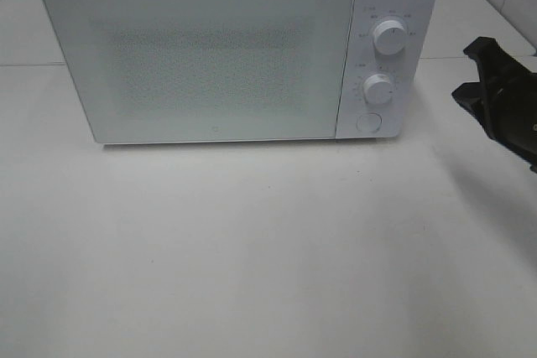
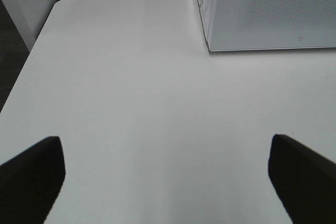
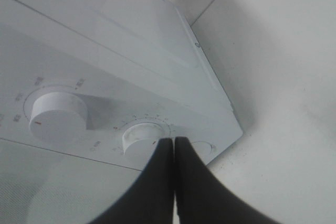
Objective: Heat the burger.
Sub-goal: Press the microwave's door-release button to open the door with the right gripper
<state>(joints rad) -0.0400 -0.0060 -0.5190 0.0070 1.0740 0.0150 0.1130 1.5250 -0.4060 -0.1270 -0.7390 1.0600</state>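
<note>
Well back on the worktop (image 1: 252, 249), nearer its left edge than its right, stands a white microwave (image 1: 201, 56) with its frosted door (image 1: 197, 60) closed. Two knobs (image 1: 390, 36) sit one above the other on its panel, with a round button (image 1: 367, 121) beneath. The burger shows in no view, so where it is cannot be told. The right gripper (image 3: 173, 142) has its fingers pressed together with nothing between them; it points at the panel near the lower knob (image 3: 142, 137), though the high view shows it off the microwave's right side, apart from it. The left gripper (image 2: 167, 150) hangs over bare worktop near the front left, fingers (image 2: 31, 177) spread wide and holding nothing.
</note>
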